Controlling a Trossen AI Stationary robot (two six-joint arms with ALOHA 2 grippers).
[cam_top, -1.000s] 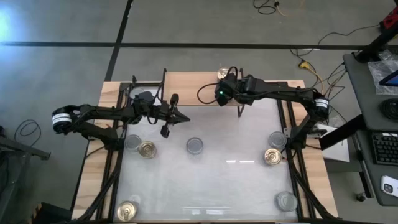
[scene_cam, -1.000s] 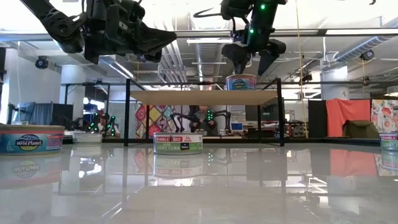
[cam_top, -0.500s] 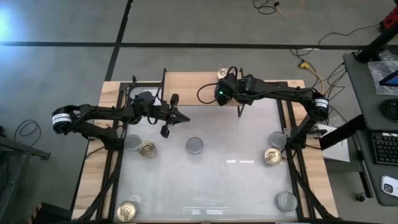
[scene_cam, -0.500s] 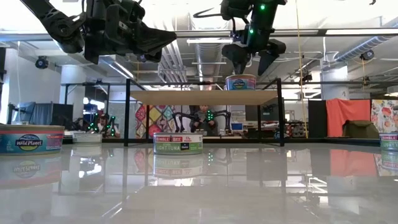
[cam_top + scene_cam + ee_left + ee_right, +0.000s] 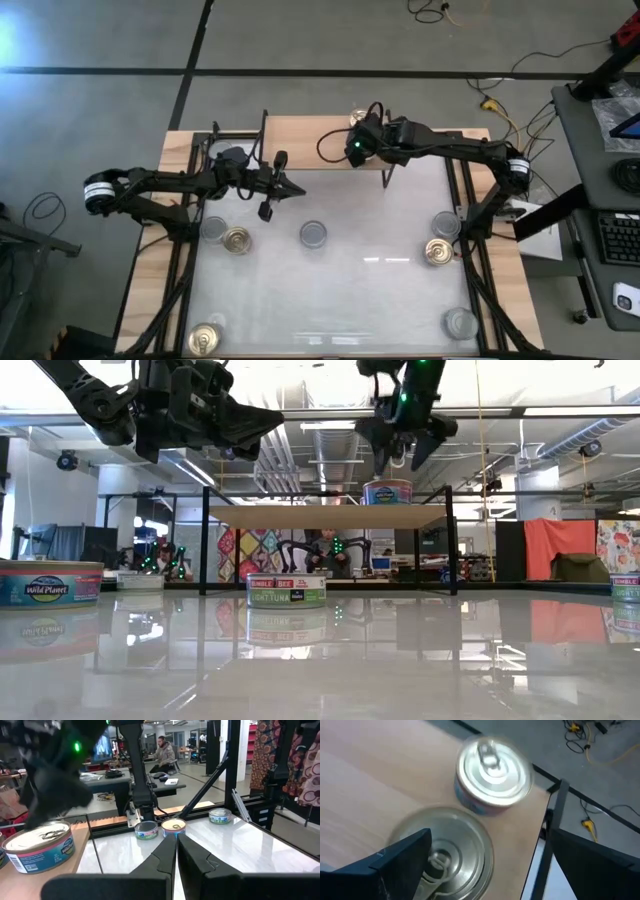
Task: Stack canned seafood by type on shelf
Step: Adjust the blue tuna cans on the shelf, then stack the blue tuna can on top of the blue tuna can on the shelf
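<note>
Above the shelf point(image 5: 320, 132), high view: right gripper point(image 5: 357, 132) hangs over the shelf's end nearest the right arm, close to a tin point(image 5: 357, 117) on the plank. Left gripper point(image 5: 283, 187) sits just off the shelf's front, over the table point(image 5: 380, 285). Seven more tins lie on the table, well apart from the shelf, e.g. a gold-topped one point(image 5: 237, 240) and a grey-topped one point(image 5: 313, 234).

Low view: right gripper point(image 5: 405, 450) is above the shelf-top tin point(image 5: 387, 491), fingers spread, clear of it, holding nothing. A labelled tin point(image 5: 286, 589) rests on the table in front of the shelf point(image 5: 330, 516).

Left wrist view: left gripper point(image 5: 176, 851) fingers pressed together, empty; a tin point(image 5: 40, 845) stands on the shelf.

Right wrist view: two silver-topped tins on the plank, one point(image 5: 493, 771) beside the other point(image 5: 443, 851), between the parted fingers point(image 5: 400, 857)
</note>
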